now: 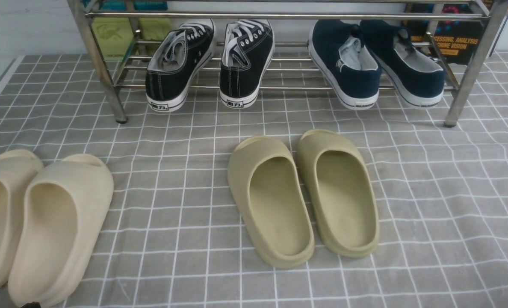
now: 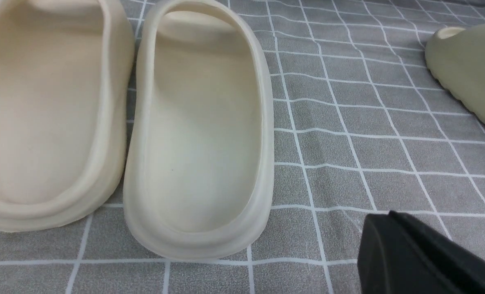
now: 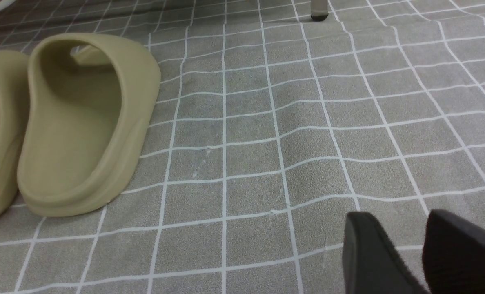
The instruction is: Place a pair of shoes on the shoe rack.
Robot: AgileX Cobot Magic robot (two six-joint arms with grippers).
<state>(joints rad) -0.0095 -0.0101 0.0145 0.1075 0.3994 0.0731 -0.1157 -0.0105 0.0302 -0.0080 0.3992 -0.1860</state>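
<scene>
The pair of shoes, two black canvas sneakers with white laces (image 1: 179, 64) (image 1: 246, 62), rests on the lower bars of the silver shoe rack (image 1: 279, 16), toes inward and heels hanging over the front bar. My left gripper (image 2: 389, 216) is shut and empty, low over the grey checked cloth beside a beige slide (image 2: 201, 134). My right gripper (image 3: 401, 218) is open with only cloth between its fingers, a little way from an olive slide (image 3: 83, 122). Only the tip of my left gripper shows in the front view.
Navy slip-ons (image 1: 344, 64) (image 1: 408, 64) fill the rack's right half. Olive slides (image 1: 271, 201) (image 1: 339, 192) lie mid-floor, and beige slides (image 1: 61, 226) lie at the near left. Green boxes (image 1: 113, 36) and a dark box (image 1: 450, 38) stand behind the rack. A rack foot (image 3: 319, 10) shows far off.
</scene>
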